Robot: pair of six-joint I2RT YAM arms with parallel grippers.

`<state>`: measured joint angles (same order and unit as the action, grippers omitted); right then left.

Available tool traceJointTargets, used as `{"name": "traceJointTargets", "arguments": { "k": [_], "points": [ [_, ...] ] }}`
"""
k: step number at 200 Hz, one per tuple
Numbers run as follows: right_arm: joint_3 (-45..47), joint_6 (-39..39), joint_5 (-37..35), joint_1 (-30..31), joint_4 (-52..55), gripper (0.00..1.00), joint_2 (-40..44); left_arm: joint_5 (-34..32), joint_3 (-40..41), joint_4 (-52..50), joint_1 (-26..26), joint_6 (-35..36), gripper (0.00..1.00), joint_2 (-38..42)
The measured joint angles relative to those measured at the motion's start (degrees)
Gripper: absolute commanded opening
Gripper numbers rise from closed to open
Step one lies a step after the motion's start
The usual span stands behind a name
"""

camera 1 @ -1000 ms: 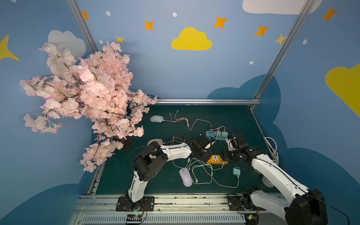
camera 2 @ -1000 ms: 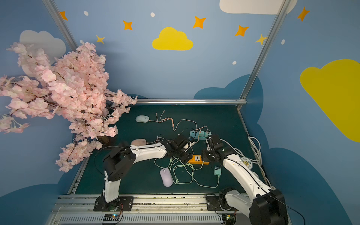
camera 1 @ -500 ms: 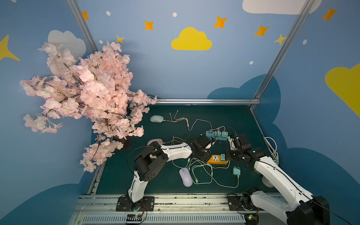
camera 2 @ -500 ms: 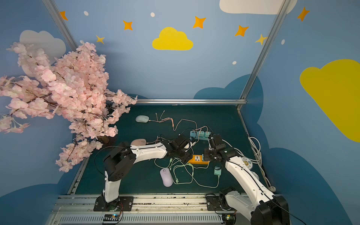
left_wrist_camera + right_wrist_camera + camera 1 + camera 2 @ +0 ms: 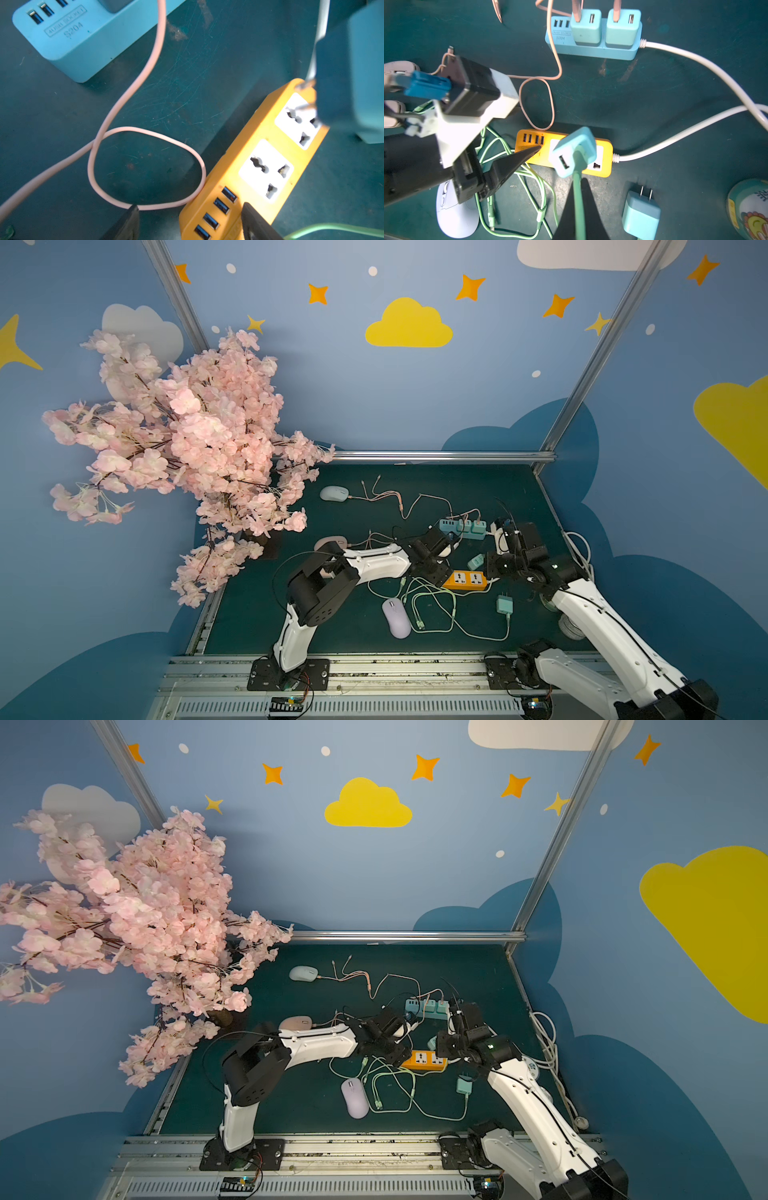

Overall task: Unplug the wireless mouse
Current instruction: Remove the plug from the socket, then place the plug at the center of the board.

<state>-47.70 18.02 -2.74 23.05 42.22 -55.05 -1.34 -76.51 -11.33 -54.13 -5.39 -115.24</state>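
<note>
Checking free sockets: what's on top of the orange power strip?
Its four USB ports and one socket are bare. A pale-teal plug adapter, held by its green cable in the right gripper, partly hides the other socket.

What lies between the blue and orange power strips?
A pink cable loop lies on the mat between the blue power strip and orange power strip; the right wrist view shows it.

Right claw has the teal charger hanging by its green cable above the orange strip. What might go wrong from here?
The right claw pinches only the green cable; the teal charger may swing or slip.
The left claw stands open on the orange power strip, so snagging prongs might drag it.
Cable loops by the purple mouse could tug it.
</note>
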Motion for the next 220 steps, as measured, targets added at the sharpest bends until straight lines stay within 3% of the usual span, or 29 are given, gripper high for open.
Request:
{"name": "traceJointTargets", "arguments": {
  "k": [55,93,138,161,177,188,220],
  "points": [
    [0.5,3.3,3.8,1.9,2.6,0.00,4.5,2.3,5.5,4.1,1.5,-2.2,0.81,2.8],
    [4.0,11.4,4.8,7.7,4.8,0.00,9.0,2.5,12.6,6.6,3.6,-3.9,0.82,8.4],
    [7.0,20.8,1.8,8.9,9.2,0.00,9.3,-1.0,17.6,10.8,3.8,-4.5,0.83,15.5],
    [8.0,23.6,-0.3,9.0,10.2,0.22,8.8,-1.9,17.8,11.9,3.8,-4.5,0.83,16.2],
    [8.5,24.5,-1.3,9.0,10.7,0.50,9.3,-2.1,17.8,12.0,3.8,-4.6,0.83,16.2],
    [8.7,25.2,-1.8,9.0,10.8,0.60,10.2,-2.1,17.8,12.0,3.8,-4.7,0.83,16.2],
    [8.7,25.2,-3.5,9.0,11.5,0.66,13.2,-2.3,17.8,12.1,3.8,-4.9,0.83,16.2]
  ]
}}
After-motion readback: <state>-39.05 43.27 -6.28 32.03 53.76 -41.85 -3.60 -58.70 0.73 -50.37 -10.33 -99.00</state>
